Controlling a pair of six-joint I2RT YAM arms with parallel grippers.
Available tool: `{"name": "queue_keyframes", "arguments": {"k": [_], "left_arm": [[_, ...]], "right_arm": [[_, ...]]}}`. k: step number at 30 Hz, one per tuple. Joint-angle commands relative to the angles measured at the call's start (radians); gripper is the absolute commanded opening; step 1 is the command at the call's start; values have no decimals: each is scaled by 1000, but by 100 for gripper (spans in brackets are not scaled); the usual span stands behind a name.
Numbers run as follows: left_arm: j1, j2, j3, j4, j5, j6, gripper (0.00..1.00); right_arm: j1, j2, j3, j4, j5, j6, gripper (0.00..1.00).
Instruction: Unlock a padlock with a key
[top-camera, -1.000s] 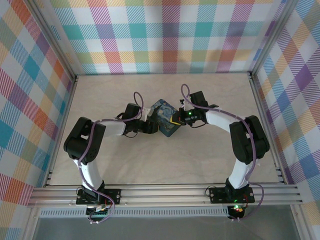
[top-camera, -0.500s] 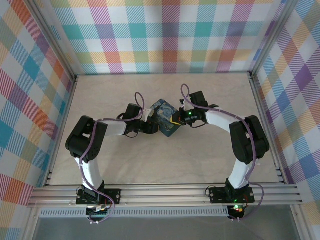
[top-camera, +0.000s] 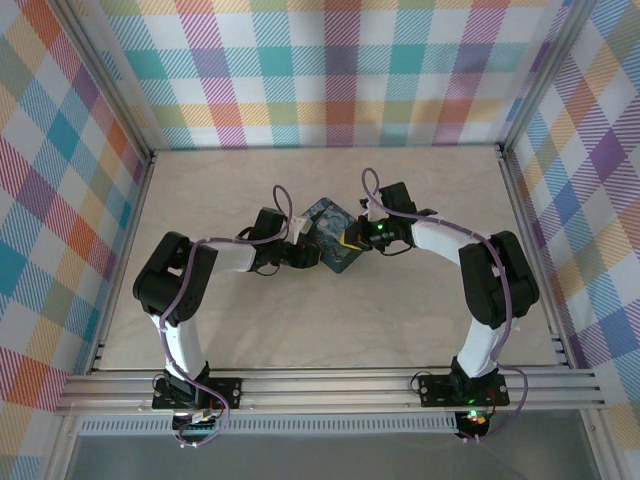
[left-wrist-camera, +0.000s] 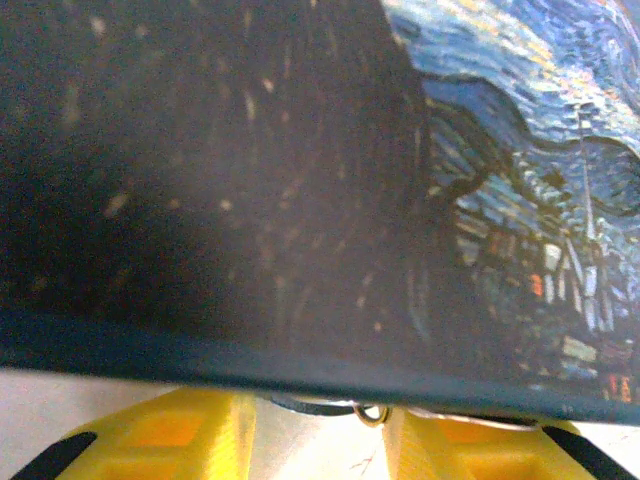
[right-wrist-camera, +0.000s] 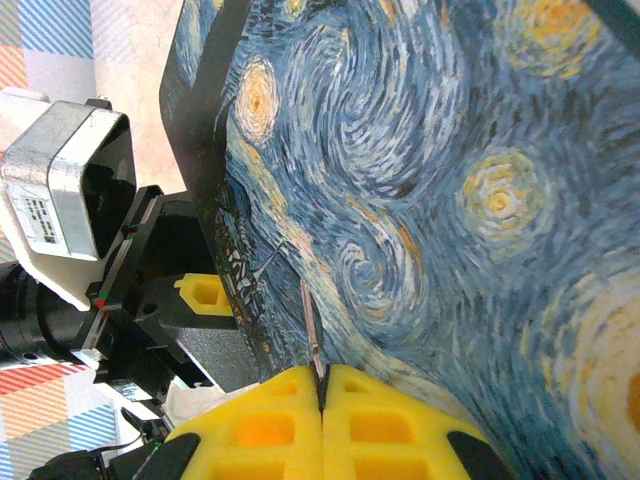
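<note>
From above, we see the box (top-camera: 330, 240) lying near the middle of the table (top-camera: 420, 320). The left gripper (top-camera: 303, 256) is at its left corner and the right gripper (top-camera: 352, 240) at its right side. The fingers are too small there to judge.

In the left wrist view the yellow pads (left-wrist-camera: 170, 440) stand apart with nothing pressed between them, and the lower edge of the box is just above them. In the gap, a small ring with a bit of silvery metal shows from under that edge. We believe it belongs to the padlock (left-wrist-camera: 368, 412), but it is too small to be sure.

In the right wrist view the right fingers are pressed together on a thin metal blade, which we take for the key (right-wrist-camera: 311, 330). Its tip lies against the painted face of the box.

We judge the padlock to be light, hard and smooth, so it may swing or slip away. It is better held by the flat sides of its body, leaving the keyhole free.
</note>
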Motion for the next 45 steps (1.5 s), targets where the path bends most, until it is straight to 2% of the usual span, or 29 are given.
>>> {"name": "queue_keyframes", "arguments": {"k": [1,29,45], "left_arm": [[-22,8,7,38,7,-4,38],[-54,16,18,-2,-43,18,39],[-64,9,18,35,-56,-22,30]], "right_arm": [[7,12,-13,-41,19,-19,0],[7,13,-5,-40,17,-18,0],[7,-24,-26,5,17,-14,0]]}}
